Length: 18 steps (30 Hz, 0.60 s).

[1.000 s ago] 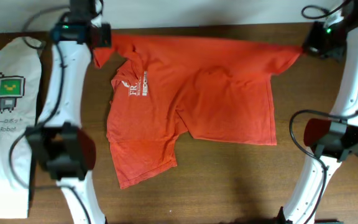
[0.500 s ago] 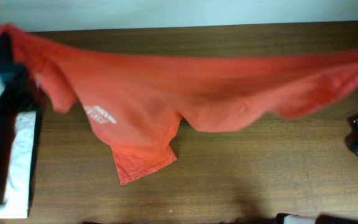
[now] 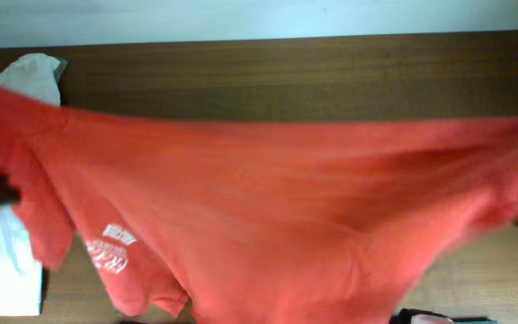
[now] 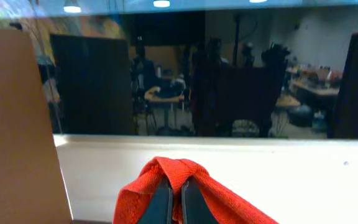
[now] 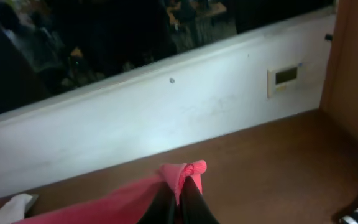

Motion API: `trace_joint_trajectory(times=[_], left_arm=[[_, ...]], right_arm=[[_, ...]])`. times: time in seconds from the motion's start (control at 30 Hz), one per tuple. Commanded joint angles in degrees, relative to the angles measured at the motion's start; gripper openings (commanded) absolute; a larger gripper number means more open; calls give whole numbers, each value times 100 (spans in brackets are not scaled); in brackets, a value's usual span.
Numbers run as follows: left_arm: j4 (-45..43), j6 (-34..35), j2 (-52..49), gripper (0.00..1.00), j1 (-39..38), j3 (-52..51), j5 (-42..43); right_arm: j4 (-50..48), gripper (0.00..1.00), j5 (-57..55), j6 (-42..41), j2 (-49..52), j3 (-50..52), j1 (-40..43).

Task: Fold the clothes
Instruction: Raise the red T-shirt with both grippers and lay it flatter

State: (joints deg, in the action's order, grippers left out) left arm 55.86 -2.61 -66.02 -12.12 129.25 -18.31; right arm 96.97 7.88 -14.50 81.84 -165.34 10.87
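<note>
Overhead showing red-orange T-shirt (image 3: 268,207) hanging stretched over table (image 3: 286,76), left gripper (image 4: 174,190) and right gripper (image 5: 179,194) each clamping its fabric

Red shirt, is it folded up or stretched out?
Spread out, not folded: the red shirt hangs across the overhead view, its ends pinched by fingers.

You are in what looks like a lab or office workroom. Past the dark-wood table (image 3: 268,76) runs a white wall (image 5: 185,118) carrying a small control panel (image 5: 284,79). Above it, a wide window (image 4: 104,74) shows you a far room with cluttered desks (image 4: 316,87) under ceiling lights (image 4: 72,7).
</note>
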Motion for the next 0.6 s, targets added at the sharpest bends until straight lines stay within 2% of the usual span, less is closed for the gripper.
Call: trace_joint_trajectory(times=[0.0,0.13,0.23,0.4,0.57], left_arm=[[-57,-92,-984,0,-24,-4,-101],[-216,-92,-2632,0,-24,-4,-98],[-291,4,-3451,0,-26,-4,-92],[-179,184,-4238,0,-20,-4,-70],[-24,245,-4841,0,-22,-4,11]], right_arm=[[37,4,-214,-94,588,308,-31],[35,4,-227,-101,1657,1300,-33],[17,4,-256,-22,2347,1655,-37],[37,4,-251,205,3130,1690,-44],[37,4,-256,264,3482,1696,-170]])
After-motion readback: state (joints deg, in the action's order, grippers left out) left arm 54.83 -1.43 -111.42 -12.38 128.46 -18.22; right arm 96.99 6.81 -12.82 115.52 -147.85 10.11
